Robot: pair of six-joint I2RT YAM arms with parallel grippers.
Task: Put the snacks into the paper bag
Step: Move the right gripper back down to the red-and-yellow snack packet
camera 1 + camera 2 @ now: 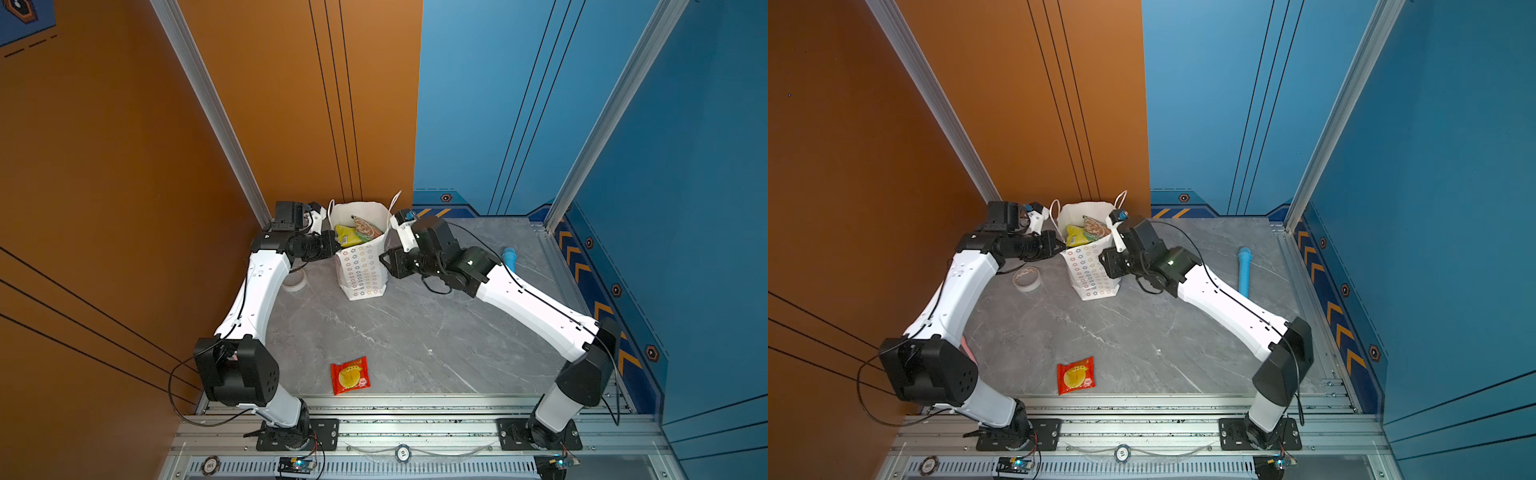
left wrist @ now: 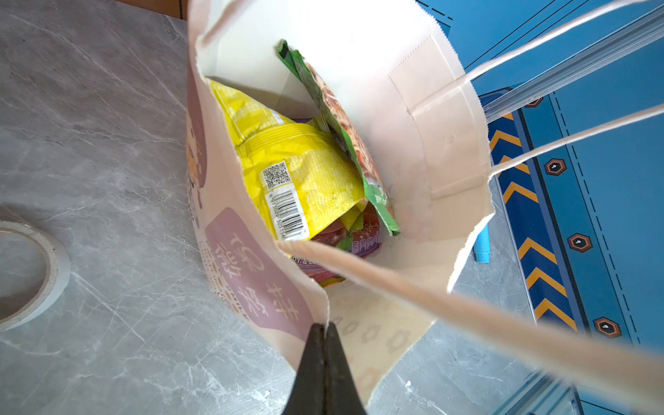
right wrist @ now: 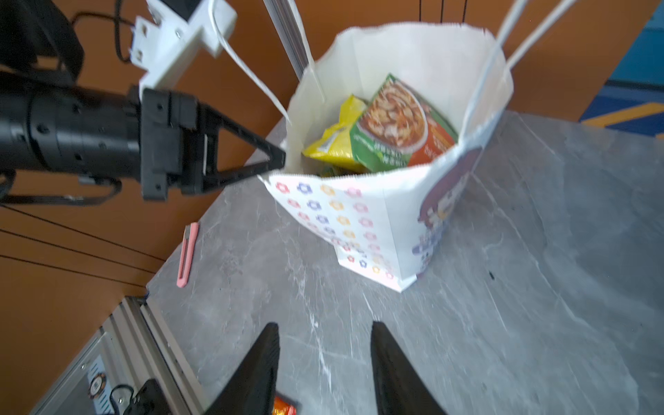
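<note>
Writing: paper bag [image 2: 431,143], front face, mauve panel with white Chinese characters; yellow pouch [image 2: 298,169] carries one QR code and one barcode, digits too small to trust; a purple-red packet [image 2: 355,237] beneath it shows only "RY & BE". Count in the bag: three packets visible, the yellow, a green pouch [image 3: 399,122] printed with a bowl of food, and the partly hidden one; anything under them cannot be seen. One red pouch [image 1: 350,375], flat, crinkly foil with a yellow disc, lies on the grey marbled bench [image 1: 415,332] near its front edge, well apart from the bag. The bag stands upright at the back of the bench, of thin white paper, with a saw-toothed rim, two cord handles and side rows of small coloured flower rings. Left fingers [image 2: 316,359] are pressed together, pinching the bag's rim. Right fingers [image 3: 258,366] are spread and empty above the bench. Also there: one tape roll [image 1: 1026,278], one blue stick [image 1: 1244,270] and one pink utility knife [image 3: 187,253].
</note>
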